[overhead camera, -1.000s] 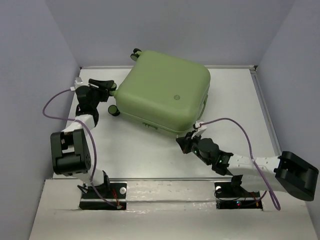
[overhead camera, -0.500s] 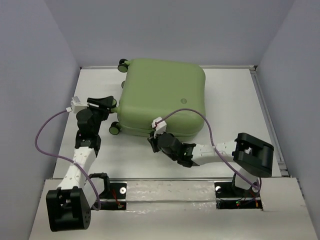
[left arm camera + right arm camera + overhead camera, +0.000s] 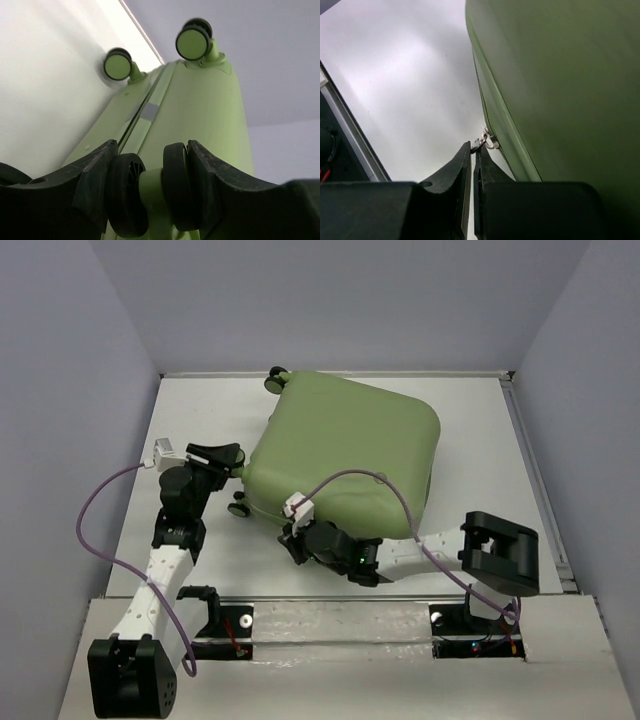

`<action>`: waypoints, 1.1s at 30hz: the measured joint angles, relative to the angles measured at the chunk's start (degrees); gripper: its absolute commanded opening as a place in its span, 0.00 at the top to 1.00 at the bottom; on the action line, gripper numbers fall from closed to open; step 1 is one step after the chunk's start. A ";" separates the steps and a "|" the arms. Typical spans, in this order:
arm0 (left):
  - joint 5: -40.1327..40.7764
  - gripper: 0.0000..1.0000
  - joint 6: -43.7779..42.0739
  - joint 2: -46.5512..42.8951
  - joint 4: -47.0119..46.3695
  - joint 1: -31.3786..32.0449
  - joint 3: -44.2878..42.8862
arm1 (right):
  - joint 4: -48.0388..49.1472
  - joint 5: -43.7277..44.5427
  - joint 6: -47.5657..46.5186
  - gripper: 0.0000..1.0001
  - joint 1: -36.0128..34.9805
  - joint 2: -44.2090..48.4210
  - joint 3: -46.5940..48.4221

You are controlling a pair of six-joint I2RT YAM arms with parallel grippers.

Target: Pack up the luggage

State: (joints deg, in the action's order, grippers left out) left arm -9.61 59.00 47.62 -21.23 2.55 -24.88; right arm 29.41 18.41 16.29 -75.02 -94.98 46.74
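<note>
The luggage [image 3: 345, 455], a pale sage-green hard-shell suitcase, lies flat and closed in the middle of the table, turned a little clockwise. My left gripper [image 3: 232, 460] is at its left end, shut on a black twin caster wheel [image 3: 125, 195] with one finger on each side of the wheel. In the left wrist view my left gripper [image 3: 150, 165] looks along the shell [image 3: 200, 110] to two far wheels [image 3: 118, 65]. My right gripper [image 3: 292, 538] is at the suitcase's near edge, shut on the small metal zipper pull [image 3: 480, 144]. In the right wrist view its jaws [image 3: 472, 147] are pressed together.
Another wheel [image 3: 240, 508] rests on the table just below the left gripper. Grey walls enclose the white table [image 3: 200, 410] on three sides, with a raised rim [image 3: 530, 460] along the right. Purple cables loop from both wrists.
The suitcase has swung and shifted on the table. My right gripper has travelled leftward along its near edge with the zipper pull. My left arm has drawn back toward its base, still holding the wheel.
</note>
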 measured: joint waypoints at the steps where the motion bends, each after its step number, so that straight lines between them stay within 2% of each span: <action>1: 1.42 0.94 -0.42 -0.24 0.63 -0.13 0.00 | -0.98 -0.04 -0.35 0.93 -0.20 -2.49 3.04; 2: 2.75 0.94 -0.83 -0.24 0.87 -0.44 0.00 | -1.97 -0.02 -0.61 0.85 -0.39 -3.89 5.07; 3: 3.93 0.94 -1.20 -0.24 0.94 -0.74 0.00 | -3.02 -0.15 -0.92 0.70 -0.68 -5.20 6.91; 4: 4.52 0.94 -1.62 -0.31 1.07 -0.85 -0.02 | -3.63 -0.52 -0.83 0.52 -0.87 -5.44 7.58; 5: 4.83 0.94 -2.14 -0.66 1.62 -0.85 -0.02 | -4.46 -1.84 0.00 0.28 -1.11 -5.20 7.85; 7: 4.04 0.94 -2.73 -1.33 1.75 -0.39 -0.02 | -8.61 -5.73 1.51 0.12 -1.99 -2.56 7.82; 8: 3.72 0.94 -2.75 -1.42 1.79 -0.09 -0.02 | -10.75 -6.43 1.75 0.08 -2.64 -0.81 7.69; 10: 2.73 0.94 -2.75 -1.42 1.79 0.48 0.00 | -16.35 -7.32 2.54 0.06 -4.24 5.33 7.43; 12: 1.75 0.94 -2.75 -1.38 1.75 1.07 0.00 | -21.84 -7.06 3.39 0.03 -5.55 15.41 7.43; 17: 0.83 0.94 -2.73 -1.33 0.85 1.20 0.48 | -29.51 -0.22 5.44 0.00 -3.41 36.24 6.60; 19: 0.85 0.94 -2.71 -1.81 0.37 1.22 1.05 | -33.75 4.76 7.58 0.00 1.79 45.33 4.83; 24: 1.46 0.94 -3.37 -4.50 1.11 1.90 1.97 | -48.57 19.56 12.63 0.00 19.23 60.50 0.35; 27: 1.84 0.94 -3.85 -5.68 1.49 2.40 2.32 | -54.38 21.79 14.19 0.00 25.38 62.51 -0.85; 29: 2.10 0.94 -4.00 -6.05 1.44 2.75 2.56 | -56.74 21.75 15.15 0.00 29.81 60.30 -1.33; 32: 2.16 0.94 -4.20 -6.69 1.68 3.21 2.75 | -57.55 19.06 16.81 0.00 35.23 55.32 -2.84; 33: 2.36 0.94 -4.35 -6.97 1.86 3.41 2.78 | -55.19 17.09 17.42 0.00 37.22 53.94 -3.54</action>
State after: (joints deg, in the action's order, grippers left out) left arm -7.25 54.65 40.64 -19.38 5.96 -22.11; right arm -25.78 35.51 33.71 -37.80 -41.04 43.20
